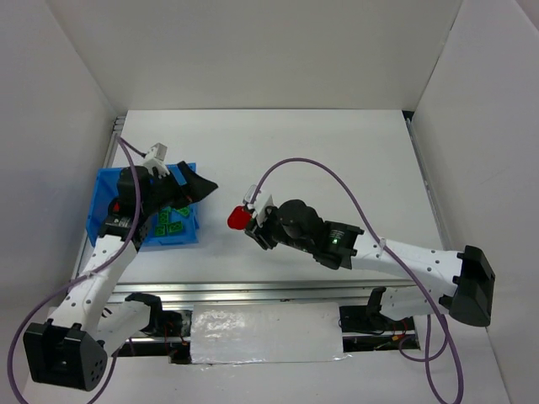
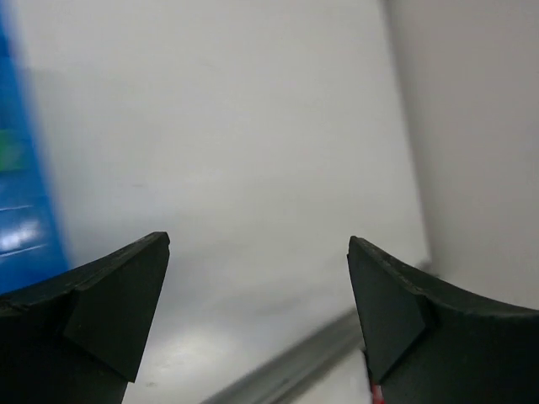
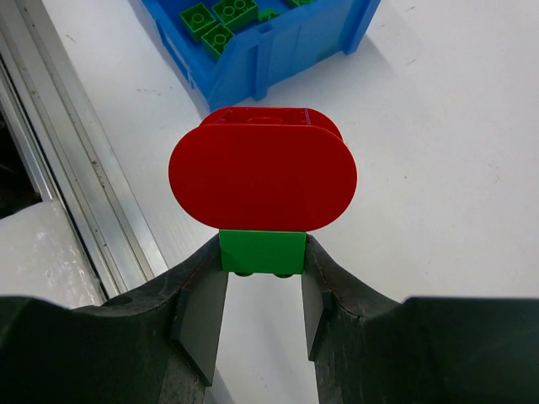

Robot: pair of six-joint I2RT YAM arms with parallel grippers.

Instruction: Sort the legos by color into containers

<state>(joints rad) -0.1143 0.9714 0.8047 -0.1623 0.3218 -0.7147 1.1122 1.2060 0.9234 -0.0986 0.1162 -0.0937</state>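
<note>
Two arms reach out over the white surface [image 1: 337, 151]. At the left, the blue bin [image 1: 103, 192] sits close to the surface's left edge. Several green bricks [image 1: 171, 223] lie loose in its near end. The left arm [image 1: 101, 261] covers the rest, so you cannot tell what the far end holds. Your left fingers [image 2: 109, 311] hang spread wide with nothing between them, their tips past the bin's right rim and over bare surface.

Moving right, near the bin and held above the surface, you have a joined piece — a small green brick [image 3: 263, 251] with a red oval block [image 3: 263, 181] stacked on it. Your right fingers [image 3: 202, 311] are pinched against the small green brick's two sides. The red oval block stands clear beyond their tips, on the side toward the bin. From there the right arm [image 1: 413, 257] stretches back to its base at the near right corner.
</note>
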